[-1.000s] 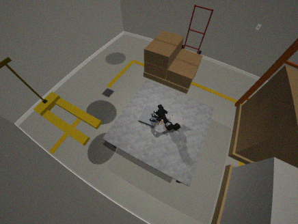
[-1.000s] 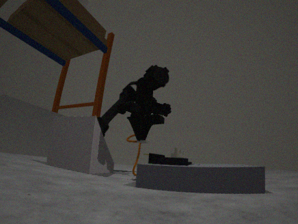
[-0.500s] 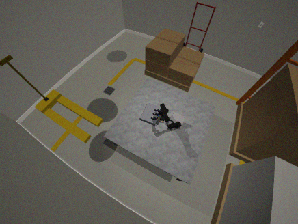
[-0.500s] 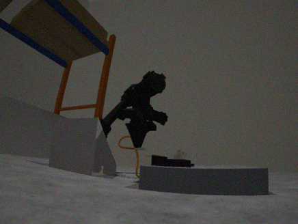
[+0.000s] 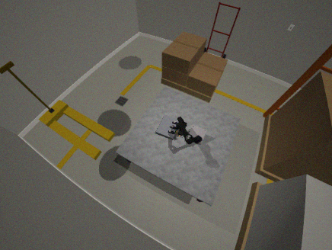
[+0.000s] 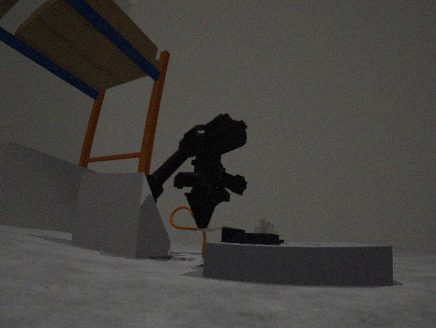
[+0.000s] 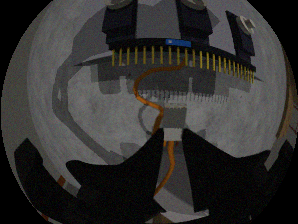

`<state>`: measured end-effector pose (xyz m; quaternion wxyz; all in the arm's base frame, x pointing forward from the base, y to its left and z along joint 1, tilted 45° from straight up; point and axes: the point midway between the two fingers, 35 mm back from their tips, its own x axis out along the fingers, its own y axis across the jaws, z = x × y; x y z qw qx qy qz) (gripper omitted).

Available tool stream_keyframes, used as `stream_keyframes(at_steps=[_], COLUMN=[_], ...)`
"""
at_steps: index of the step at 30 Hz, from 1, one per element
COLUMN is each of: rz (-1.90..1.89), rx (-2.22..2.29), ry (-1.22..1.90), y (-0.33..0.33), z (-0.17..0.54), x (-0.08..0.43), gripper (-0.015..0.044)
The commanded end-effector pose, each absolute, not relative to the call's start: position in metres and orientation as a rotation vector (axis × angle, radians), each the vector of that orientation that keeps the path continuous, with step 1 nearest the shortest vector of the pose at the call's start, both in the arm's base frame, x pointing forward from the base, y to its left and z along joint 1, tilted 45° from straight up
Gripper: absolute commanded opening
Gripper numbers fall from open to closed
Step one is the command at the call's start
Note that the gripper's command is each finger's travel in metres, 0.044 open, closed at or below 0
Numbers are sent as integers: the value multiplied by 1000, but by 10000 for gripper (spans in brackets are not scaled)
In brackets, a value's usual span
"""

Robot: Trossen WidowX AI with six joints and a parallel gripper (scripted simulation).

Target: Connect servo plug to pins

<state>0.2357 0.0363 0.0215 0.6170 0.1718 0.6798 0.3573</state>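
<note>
In the wrist view my gripper [image 7: 172, 132] is shut on the small grey plug [image 7: 174, 120], whose orange lead [image 7: 150, 87] curls up toward the holder. The plug sits a short way in front of the row of thin gold pins [image 7: 150, 56], apart from them. A blue band [image 7: 178, 43] marks three pins near the row's middle, roughly in line with the plug. Dark servo bodies [image 7: 120, 20] stand behind the row. In the exterior view the gripper [image 6: 204, 225] points down just left of the dark holder [image 6: 250, 236] on a grey plate [image 6: 300, 262].
A grey block [image 6: 117, 215] stands left of the arm on the table [image 5: 179, 164]. Around the table are stacked cardboard boxes [image 5: 192, 65], a red hand truck [image 5: 222, 28], yellow floor markings [image 5: 74, 127] and an orange rack [image 6: 150, 105].
</note>
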Motion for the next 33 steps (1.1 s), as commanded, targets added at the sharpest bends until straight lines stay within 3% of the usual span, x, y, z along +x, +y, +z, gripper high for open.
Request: stream_keyframes(at_steps=[1, 33], rz=[823, 823], rx=[399, 399], ry=[1558, 1557], y=[41, 46], z=[24, 25], x=[253, 274], gripper=[0, 0])
